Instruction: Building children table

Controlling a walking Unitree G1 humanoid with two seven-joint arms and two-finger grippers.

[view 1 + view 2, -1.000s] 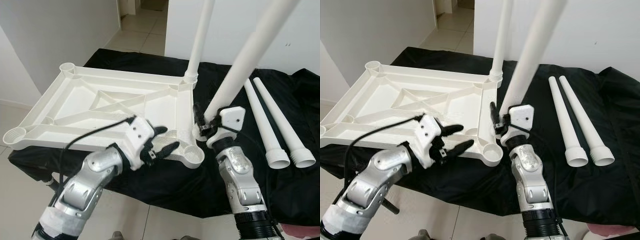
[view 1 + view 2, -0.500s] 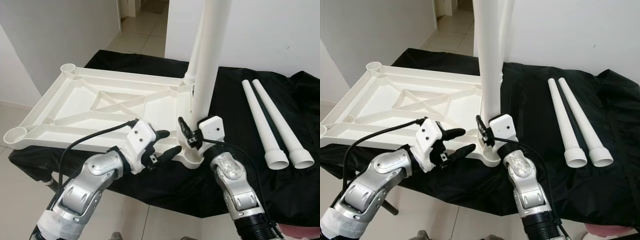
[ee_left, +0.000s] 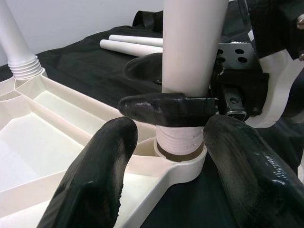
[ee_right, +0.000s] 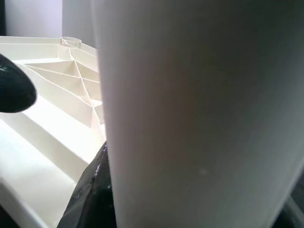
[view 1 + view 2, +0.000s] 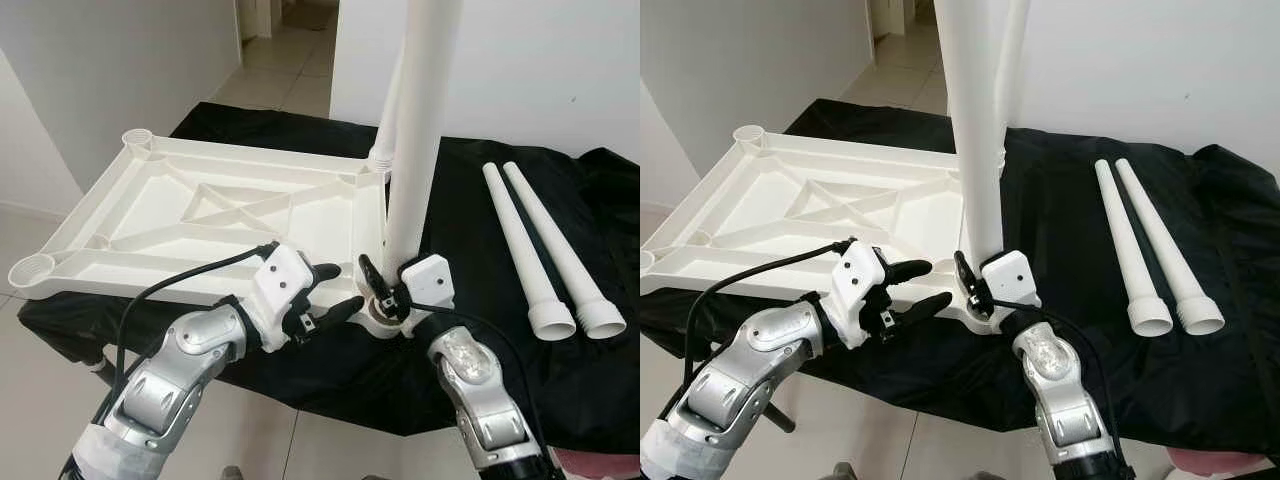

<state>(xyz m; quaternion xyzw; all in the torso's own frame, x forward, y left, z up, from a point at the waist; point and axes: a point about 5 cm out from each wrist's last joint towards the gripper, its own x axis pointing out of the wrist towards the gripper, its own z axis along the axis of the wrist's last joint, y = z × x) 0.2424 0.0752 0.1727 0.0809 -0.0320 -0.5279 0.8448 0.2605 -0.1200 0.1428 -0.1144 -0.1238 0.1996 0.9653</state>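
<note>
While our right end effector [image 5: 385, 293] pinched the upright leg [image 5: 420, 130] in its corner hole [image 3: 183, 159], our left end effector [image 5: 325, 297] waited spread beside it.

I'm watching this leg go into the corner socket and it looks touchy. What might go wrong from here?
The right pincer grips the tall leg low down, so its top may sway and cross-thread in the socket. The tabletop overhangs the near edge; pushing down might tip it. The open left pincer hovers close and may get bumped.
</note>
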